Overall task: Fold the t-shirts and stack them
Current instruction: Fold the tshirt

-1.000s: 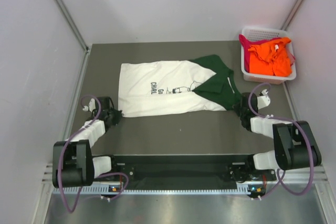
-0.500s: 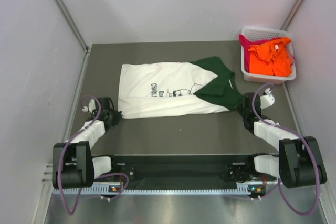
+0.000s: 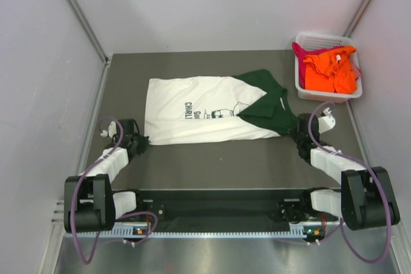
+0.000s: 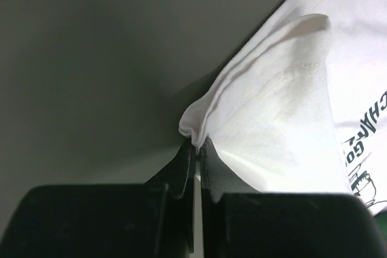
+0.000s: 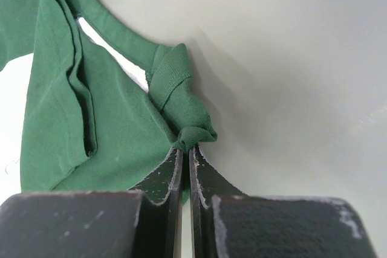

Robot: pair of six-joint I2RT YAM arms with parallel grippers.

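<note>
Lying spread at the centre of the surface (image 3: pixel 212 158), the white and green t-shirt (image 3: pixel 199 117) is being pinched at two corners. The left gripper (image 4: pixel 195 149) is clamping its fingers (image 4: pixel 180 170) on the white hem corner at 8 o'clock. The right gripper (image 5: pixel 184 152) is clamping the green shoulder at 4 o'clock. An orange t-shirt (image 3: pixel 331 72) and a magenta t-shirt (image 3: pixel 300 52) are sitting in the basket (image 3: pixel 302 91) at 2 o'clock.

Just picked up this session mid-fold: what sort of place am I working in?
Most likely a lab robot cell, not a home: plain white wall panels on metal framing enclose a grey table, and a white lattice basket holds orange and magenta shirts.
</note>
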